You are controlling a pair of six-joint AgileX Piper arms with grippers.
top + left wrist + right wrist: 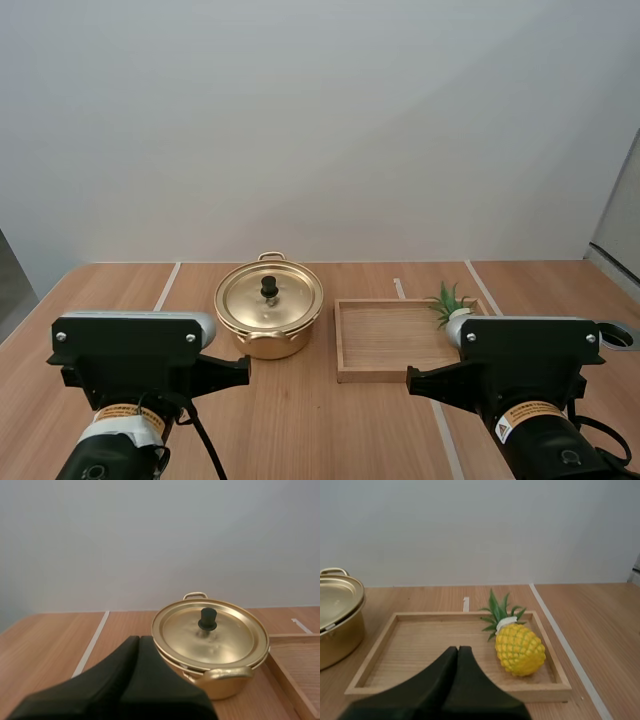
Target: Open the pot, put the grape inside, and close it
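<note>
Lid (286, 301), golden and black-knobbed, covers the round golden metal pot (270, 346); a yellow pineapple (519, 649) lies inside the rectangular wooden tray (427, 640). Left gripper (138, 640) and right gripper (458, 650) closed, empty.

The pot (222, 687) is polished golden metal, its lid (227, 642) glossy and smooth, the knob (208, 618) matt black. Beside the pot, the tray (547, 690) is pale matt wood; the pineapple (519, 649) in it looks like bumpy plastic. The table (330, 430) is smooth wood.
</note>
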